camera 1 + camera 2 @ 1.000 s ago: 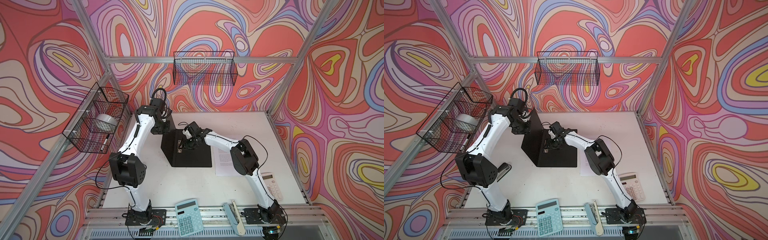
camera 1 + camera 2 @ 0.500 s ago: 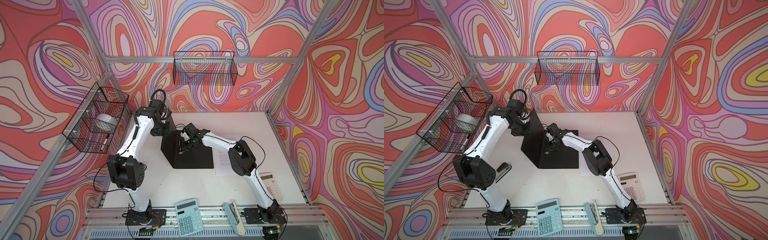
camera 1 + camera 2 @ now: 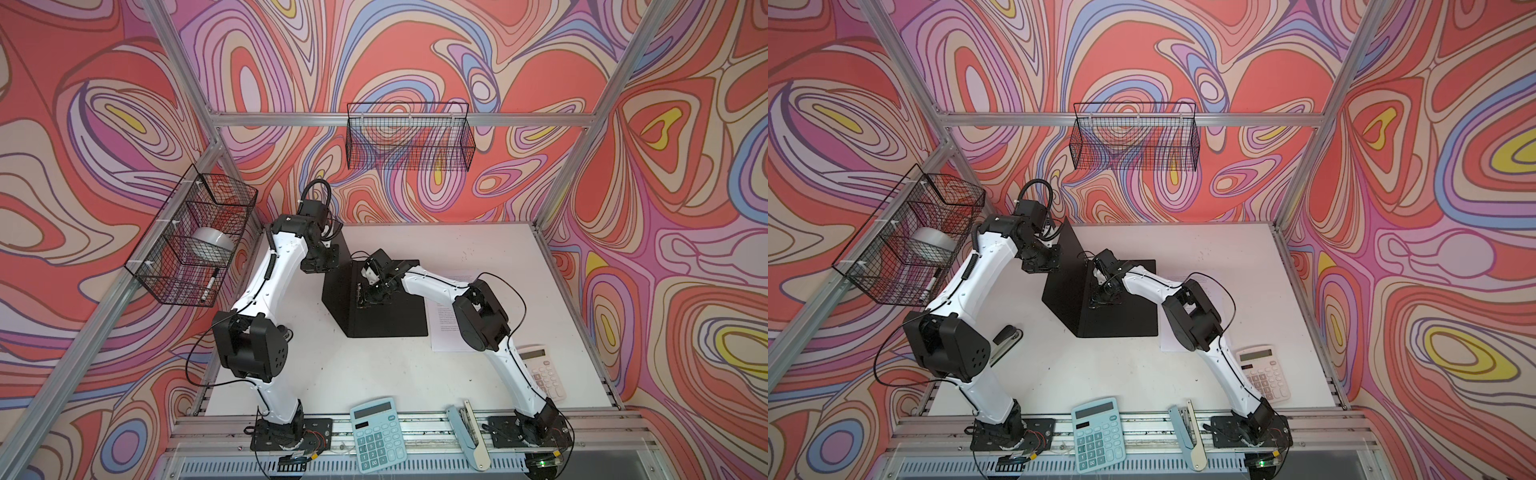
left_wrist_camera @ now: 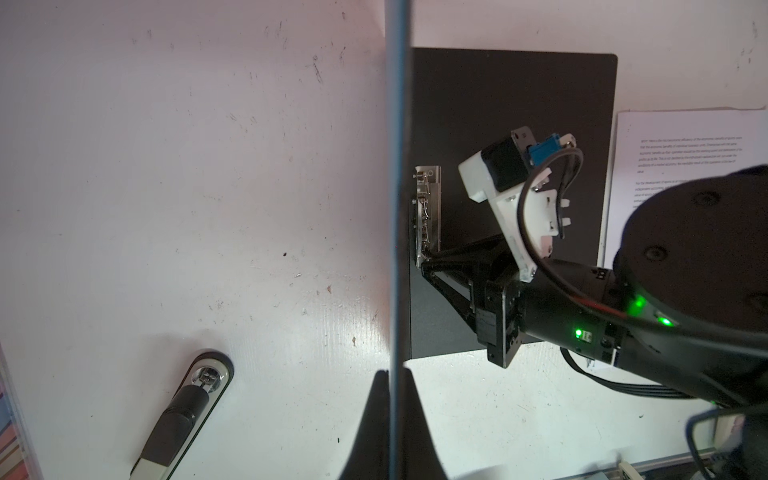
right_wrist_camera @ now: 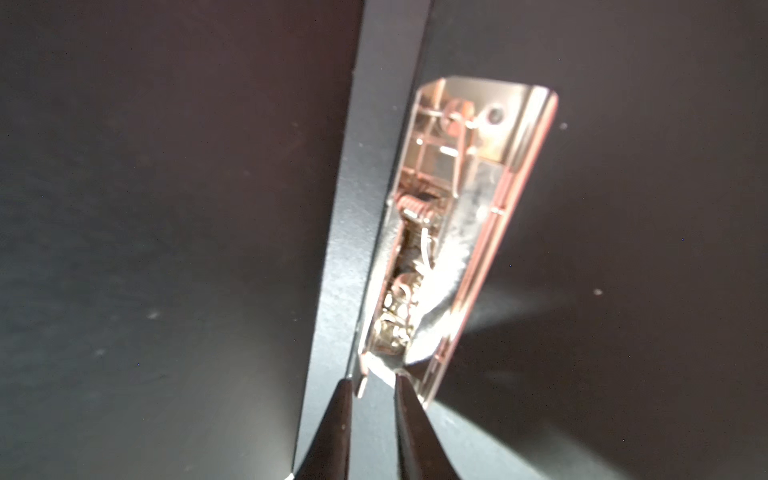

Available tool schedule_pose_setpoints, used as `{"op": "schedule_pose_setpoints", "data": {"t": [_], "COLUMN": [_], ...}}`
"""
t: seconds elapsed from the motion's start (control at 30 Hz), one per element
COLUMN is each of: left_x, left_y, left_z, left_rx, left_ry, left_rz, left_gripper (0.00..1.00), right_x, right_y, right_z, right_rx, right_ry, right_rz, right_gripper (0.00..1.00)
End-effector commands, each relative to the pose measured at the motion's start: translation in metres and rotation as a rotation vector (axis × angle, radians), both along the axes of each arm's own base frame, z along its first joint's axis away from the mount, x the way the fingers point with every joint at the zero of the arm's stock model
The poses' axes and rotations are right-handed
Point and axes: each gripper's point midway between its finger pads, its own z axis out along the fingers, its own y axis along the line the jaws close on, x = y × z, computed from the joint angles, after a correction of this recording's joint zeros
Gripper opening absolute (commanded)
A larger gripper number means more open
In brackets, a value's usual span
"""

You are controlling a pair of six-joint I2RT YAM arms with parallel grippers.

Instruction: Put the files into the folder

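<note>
Our right gripper (image 5: 371, 384) stands narrow, one finger on each side of the near end of the metal clip (image 5: 453, 232). We cannot tell whether the fingers truly pinch that end or only bracket it. Our left gripper (image 4: 392, 415) is clamped on the free edge of the cover (image 3: 1065, 282) and holds it upright (only a thin blue line of its outside shows in the left wrist view).

The folder (image 3: 386, 320) lies open on the table (image 3: 374, 374), a little left of the middle, with its black inside up. The clip sits by the spine on the left side, its long axis running near to far.

The files (image 3: 444, 332) lie flat just beside the folder's right edge. That puts them to the right of the clip, across the folder's whole width. Their long axis also runs near to far, so we judge they must travel left to reach the clip. The right arm (image 3: 482, 316) is the nearer one, and it reaches right over them.

That arm hides much of the sheets in both top views. Their print is too small to read, and we see no green lines. Whether the clip is raised is hard to make out.
</note>
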Motion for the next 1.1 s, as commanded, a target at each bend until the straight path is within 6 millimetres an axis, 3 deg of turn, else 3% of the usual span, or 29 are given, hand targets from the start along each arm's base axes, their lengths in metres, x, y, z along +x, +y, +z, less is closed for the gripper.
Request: {"op": "schedule_pose_setpoints", "data": {"t": [0.0, 0.23, 0.77, 1.07], "left_x": [-0.013, -0.013, -0.014, -0.014], "left_y": [0.000, -0.001, -0.003, -0.003], "left_z": [0.004, 0.006, 0.008, 0.010], "left_rx": [-0.022, -0.029, -0.040, -0.040], "left_ry": [0.021, 0.016, 0.011, 0.008], "left_rz": [0.007, 0.004, 0.001, 0.000], "left_gripper": [0.00, 0.00, 0.00, 0.00], "right_x": [-0.003, -0.004, -0.007, -0.010], "right_y": [0.004, 0.001, 0.005, -0.001], "right_z": [-0.007, -0.014, -0.020, -0.032], "right_rx": [-0.008, -0.023, -0.006, -0.045], "right_ry": [0.009, 0.014, 0.040, 0.058], "right_rz": [0.007, 0.003, 0.007, 0.007], "right_gripper": [0.19, 0.12, 0.12, 0.03]}}
